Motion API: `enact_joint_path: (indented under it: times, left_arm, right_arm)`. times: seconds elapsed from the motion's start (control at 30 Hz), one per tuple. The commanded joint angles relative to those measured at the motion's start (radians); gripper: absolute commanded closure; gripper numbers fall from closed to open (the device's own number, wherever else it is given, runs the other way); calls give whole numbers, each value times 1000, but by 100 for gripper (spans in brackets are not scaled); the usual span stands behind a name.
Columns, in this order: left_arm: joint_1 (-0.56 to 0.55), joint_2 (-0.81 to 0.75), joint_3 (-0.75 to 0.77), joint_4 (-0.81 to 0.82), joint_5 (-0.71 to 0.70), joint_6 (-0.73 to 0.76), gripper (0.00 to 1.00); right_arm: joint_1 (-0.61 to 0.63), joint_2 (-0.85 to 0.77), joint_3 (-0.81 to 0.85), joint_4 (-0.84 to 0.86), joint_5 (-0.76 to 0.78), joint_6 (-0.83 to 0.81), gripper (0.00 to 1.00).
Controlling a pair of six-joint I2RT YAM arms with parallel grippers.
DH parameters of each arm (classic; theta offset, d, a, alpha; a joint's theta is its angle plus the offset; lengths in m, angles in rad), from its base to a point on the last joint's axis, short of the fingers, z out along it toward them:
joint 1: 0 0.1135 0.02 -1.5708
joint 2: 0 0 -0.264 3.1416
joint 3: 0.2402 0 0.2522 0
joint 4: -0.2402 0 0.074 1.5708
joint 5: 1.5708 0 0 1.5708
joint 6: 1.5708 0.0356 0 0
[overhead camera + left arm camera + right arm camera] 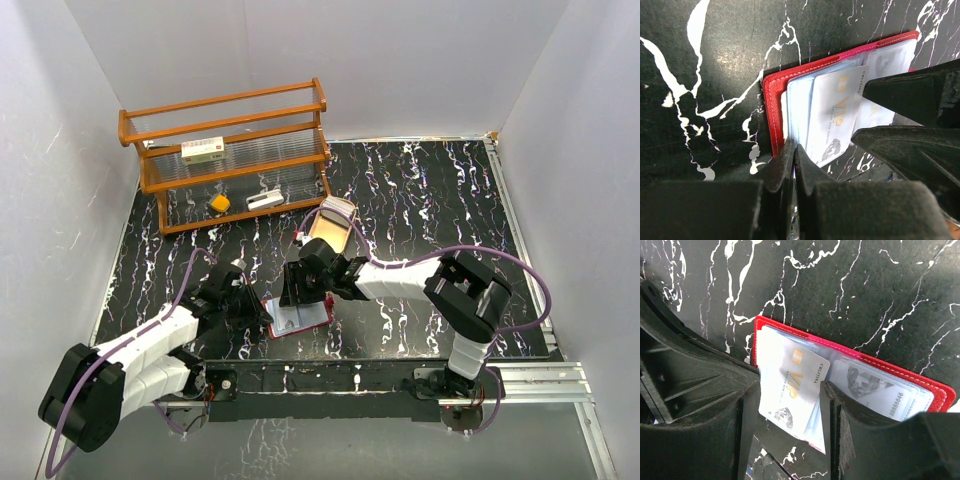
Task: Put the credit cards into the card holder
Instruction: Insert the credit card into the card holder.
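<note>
The card holder (774,115), a dark-red stitched leather-like wallet, lies open flat near the front edge of the glossy black, white-veined tabletop (715,40), with its clear pale pockets facing up. The right hand (790,385), partly open, is at a thin whitish credit card (792,365) with rounded corners, the card's far end lying over a pocket. The left hand (795,152), fingers pressed together, sits at the wallet's left edge, with bare tabletop around and the tan tray (335,222) well apart behind.
</note>
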Motion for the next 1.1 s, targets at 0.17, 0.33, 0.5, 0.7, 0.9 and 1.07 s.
enact_joint_path:
  times: [0.17,0.33,0.5,0.7,0.9,1.07]
  left_arm:
    - [-4,16,-1,7,-11,7,100]
    - [-4,28,12,2,-31,10,100]
    - [-3,10,39,-46,-82,5,100]
    - [-4,-79,63,-125,-169,-41,99]
    - [2,-107,61,-107,-176,-81,99]
    - [3,-26,41,-39,-170,-82,100]
  right_arm:
    - [4,15,-5,150,-98,11,52]
    - [3,4,-10,129,-78,-12,52]
    - [3,-4,14,50,-29,-46,53]
    - [2,-66,26,-20,72,-53,52]
    - [2,-48,23,4,74,-7,50]
    - [2,10,26,40,59,23,49]
